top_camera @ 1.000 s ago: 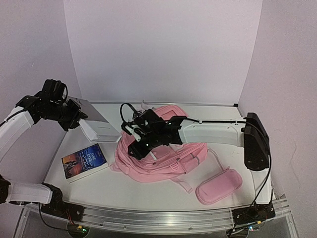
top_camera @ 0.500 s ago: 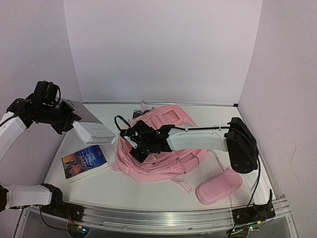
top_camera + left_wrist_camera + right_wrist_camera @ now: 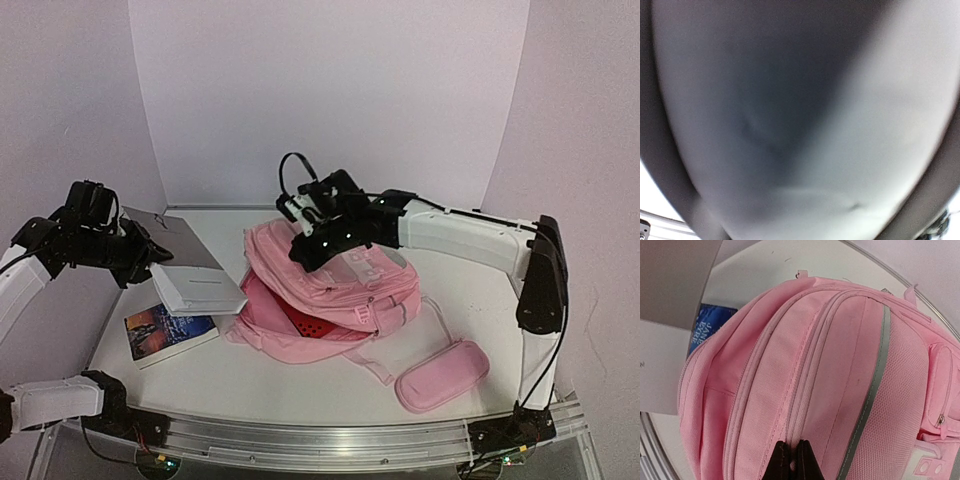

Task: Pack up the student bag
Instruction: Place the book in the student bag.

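Pink student bag (image 3: 345,285) lies below right gripper (image 3: 792,462), top pinched; left gripper (image 3: 150,258) clasps book (image 3: 185,250).

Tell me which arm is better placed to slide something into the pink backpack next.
Left. The left pincer grips the grey-covered book just beside the backpack's open mouth, where a red object shows. The right pincer is shut on the backpack's top, lifting it, so it looks occupied.

The open mouth of the student bag (image 3: 340,290), frame centre, is crowded at left by a grey book (image 3: 185,250); the table (image 3: 250,385) is left passable at lower centre.
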### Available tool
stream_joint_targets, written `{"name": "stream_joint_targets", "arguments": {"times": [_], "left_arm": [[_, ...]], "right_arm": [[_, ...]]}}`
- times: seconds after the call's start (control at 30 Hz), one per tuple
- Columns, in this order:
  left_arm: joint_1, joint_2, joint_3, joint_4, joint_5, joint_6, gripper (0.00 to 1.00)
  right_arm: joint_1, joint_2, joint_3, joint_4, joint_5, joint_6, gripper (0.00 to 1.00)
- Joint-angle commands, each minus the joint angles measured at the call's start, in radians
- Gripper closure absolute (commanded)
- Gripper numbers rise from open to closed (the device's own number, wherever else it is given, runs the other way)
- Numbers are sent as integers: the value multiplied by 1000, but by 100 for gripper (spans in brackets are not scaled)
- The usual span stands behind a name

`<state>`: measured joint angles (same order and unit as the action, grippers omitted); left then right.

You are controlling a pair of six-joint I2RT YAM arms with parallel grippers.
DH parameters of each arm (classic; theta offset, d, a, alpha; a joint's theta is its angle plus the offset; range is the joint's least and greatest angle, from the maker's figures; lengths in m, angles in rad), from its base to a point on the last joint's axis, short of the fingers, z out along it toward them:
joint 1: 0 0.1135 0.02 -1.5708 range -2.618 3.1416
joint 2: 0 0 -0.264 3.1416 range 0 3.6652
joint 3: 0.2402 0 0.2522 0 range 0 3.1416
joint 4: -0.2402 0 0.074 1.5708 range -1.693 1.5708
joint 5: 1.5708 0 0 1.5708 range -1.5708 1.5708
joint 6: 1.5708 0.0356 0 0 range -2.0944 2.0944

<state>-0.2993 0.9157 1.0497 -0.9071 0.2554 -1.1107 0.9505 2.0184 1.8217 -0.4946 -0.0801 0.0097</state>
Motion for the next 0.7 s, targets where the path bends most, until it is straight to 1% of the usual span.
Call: {"name": "stream_joint_targets", "arguments": {"times": [0.0, 0.13, 0.27, 0.37, 0.5, 0.67], "left_arm": [[1, -5, -42, 180, 163, 68, 98], [0, 0, -120, 348, 332, 81, 100], [-1, 30, -176, 494, 471, 84, 100], [-3, 74, -204, 600, 559, 71, 100], [-5, 140, -226, 661, 597, 73, 100], [-9, 257, -222, 720, 608, 84, 100]], "right_arm": [[-100, -78, 39, 42, -141, 69, 100], [-187, -94, 45, 48, -286, 113, 100], [-216, -116, 48, 75, -403, 136, 100], [-220, -125, 52, 101, -452, 158, 100], [-220, -127, 65, 120, -489, 180, 100], [-220, -143, 65, 125, -498, 186, 100]]}}
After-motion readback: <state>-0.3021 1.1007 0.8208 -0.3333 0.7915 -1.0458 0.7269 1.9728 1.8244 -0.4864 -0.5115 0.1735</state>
